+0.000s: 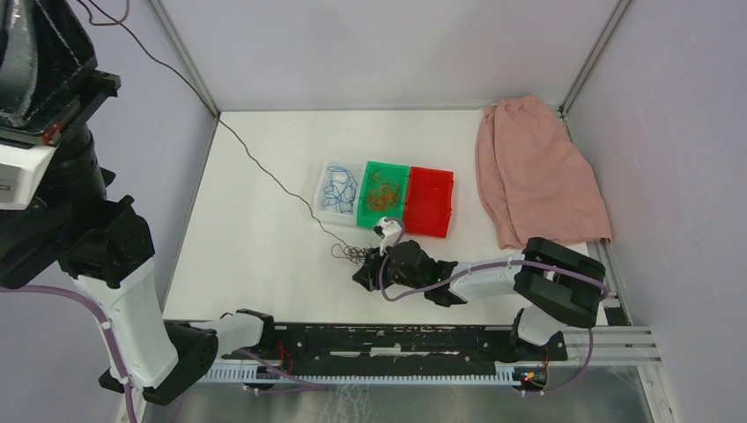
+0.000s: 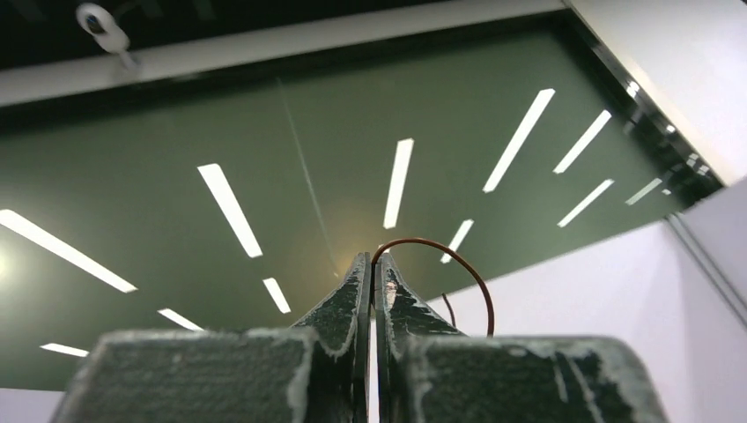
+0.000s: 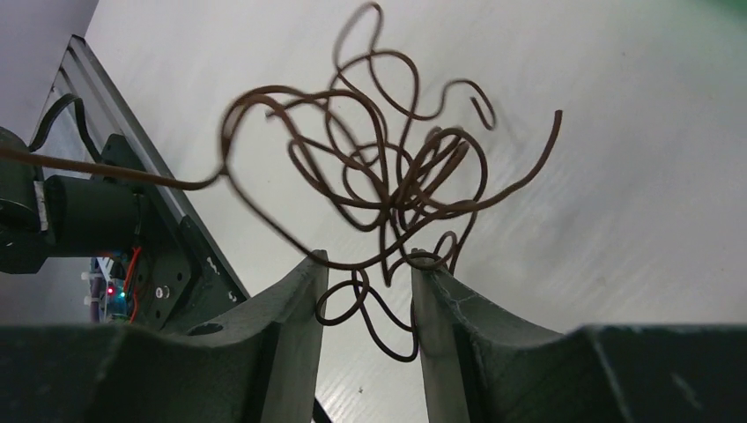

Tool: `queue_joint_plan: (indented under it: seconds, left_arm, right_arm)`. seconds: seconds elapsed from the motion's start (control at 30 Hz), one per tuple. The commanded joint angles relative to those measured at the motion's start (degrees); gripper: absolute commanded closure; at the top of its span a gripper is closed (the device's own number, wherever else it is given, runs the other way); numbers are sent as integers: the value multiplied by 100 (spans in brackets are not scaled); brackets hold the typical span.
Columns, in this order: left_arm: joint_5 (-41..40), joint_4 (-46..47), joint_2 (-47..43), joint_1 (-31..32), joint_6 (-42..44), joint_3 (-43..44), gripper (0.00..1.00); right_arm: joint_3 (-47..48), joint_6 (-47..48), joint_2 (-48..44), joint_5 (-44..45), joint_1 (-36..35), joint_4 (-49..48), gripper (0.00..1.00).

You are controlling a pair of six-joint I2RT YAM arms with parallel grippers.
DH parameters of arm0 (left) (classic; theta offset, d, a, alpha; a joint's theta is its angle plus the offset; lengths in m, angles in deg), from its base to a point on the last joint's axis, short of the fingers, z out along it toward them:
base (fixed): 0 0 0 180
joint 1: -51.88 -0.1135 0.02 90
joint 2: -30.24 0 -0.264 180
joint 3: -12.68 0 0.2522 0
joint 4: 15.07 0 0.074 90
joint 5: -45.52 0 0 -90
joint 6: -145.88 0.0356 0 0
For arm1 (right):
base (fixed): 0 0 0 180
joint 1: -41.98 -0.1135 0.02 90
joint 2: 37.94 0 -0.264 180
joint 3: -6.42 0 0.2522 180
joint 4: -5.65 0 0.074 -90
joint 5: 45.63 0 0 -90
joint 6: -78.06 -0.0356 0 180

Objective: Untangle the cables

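Dark brown cable point(image 3: 388, 176): a loose knot of curls lying on the white table point(image 1: 255, 229), just in front of the row of bins and near the middle of the workspace. In the top view it shows as a small dark clump point(image 1: 351, 255). One long strand leaves the clump and runs taut up and to the left, out of the top of the frame. Right gripper point(image 3: 368, 264): low at the clump, jaws partly apart, a few loops passing through the gap. The right-hand finger point(image 3: 440, 300) touches one loop; nothing is clamped. Left gripper point(image 2: 372, 264): raised high, its camera facing the ceiling lights, jaws pressed together on the dark brown cable, a short arc of which curls out from between the tips. Blue cables point(image 1: 336, 187) lie in the white bin point(image 1: 324, 201), orange-brown cables point(image 1: 381, 192) in the green bin point(image 1: 370, 167), and the red bin point(image 1: 429, 201) sits beside it, all three touching side by side. Pink cloth point(image 1: 537, 167) lies crumpled at the far right of the table.
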Motion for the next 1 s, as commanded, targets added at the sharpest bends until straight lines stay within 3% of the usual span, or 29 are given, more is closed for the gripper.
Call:
queue_joint_plan:
  seconds: [0.0,0.17,0.37,0.53,0.77,0.97]
  left_arm:
    - [-642,655,283,-3,512,523,97]
    - [-365,490,301,-7,502,583,97]
    - [-404,716,188,-5,805,282,97]
    - [88,290,-9,-7,694,-94,97]
    - [1182,-654,-444,0,300,-974,97]
    - [1902,-1079,-746,-5,-248,-1829,97]
  right_arm:
    - [-171,-279,36,318,17,-336,55]
    - [-273,-253,-210,375,13,-281,54]
    - [-269,25,-1177,545,20,579,51]
    - [-152,328,-1852,138,26,964,43]
    - [1290,1189,-2772,-518,25,2196,28]
    - [2553,1734,-2747,-533,25,2804,21]
